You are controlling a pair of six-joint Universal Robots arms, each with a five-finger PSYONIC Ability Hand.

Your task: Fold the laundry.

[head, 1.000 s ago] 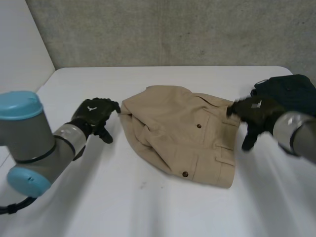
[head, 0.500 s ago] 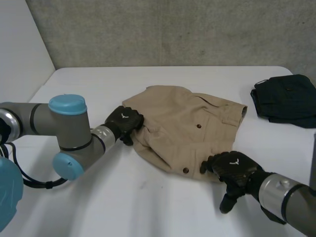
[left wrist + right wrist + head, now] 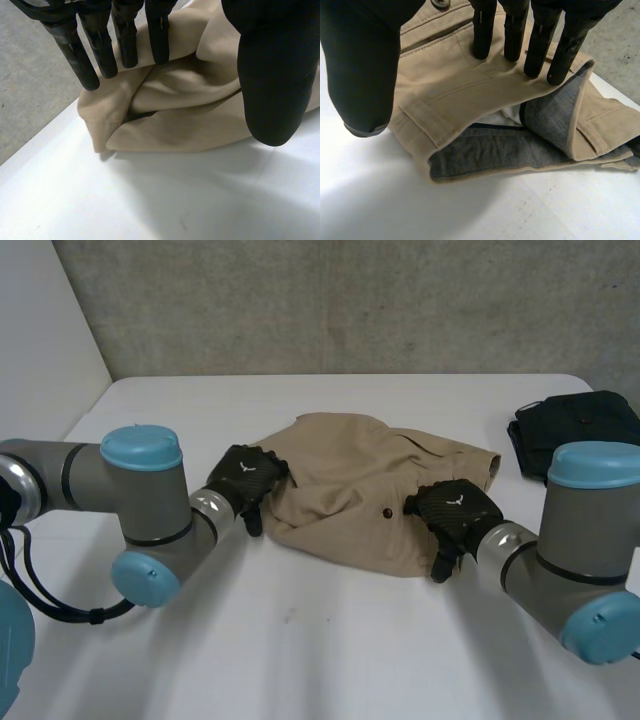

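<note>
The tan garment (image 3: 370, 505) is lying rumpled on the table (image 3: 300, 640) between the two hands. The left hand (image 3: 245, 477) is sitting at its bunched end and the right hand (image 3: 455, 512) at its waistband end. The left hand is open: its straight fingers (image 3: 127, 45) are reaching over the top of a loose fold, while its thumb (image 3: 272, 75) is standing apart beside the cloth, pinching nothing. The right hand is open too, with its fingertips (image 3: 512, 30) resting on the tan cloth just behind the turned-out grey lining (image 3: 485, 150) and its thumb (image 3: 362, 65) off to one side.

The step looks like taking hold of both ends. To do it well, each thumb should be sliding under the edge nearest it so that every layer is caught. The left hand should be gripping the outer hem under its fingertips rather than the slack inner fold. Both hands should then be drawing apart evenly to flatten the wrinkles before any fold. The dark folded garment (image 3: 580, 435) lies well beyond the right hand and needs no attention.
</note>
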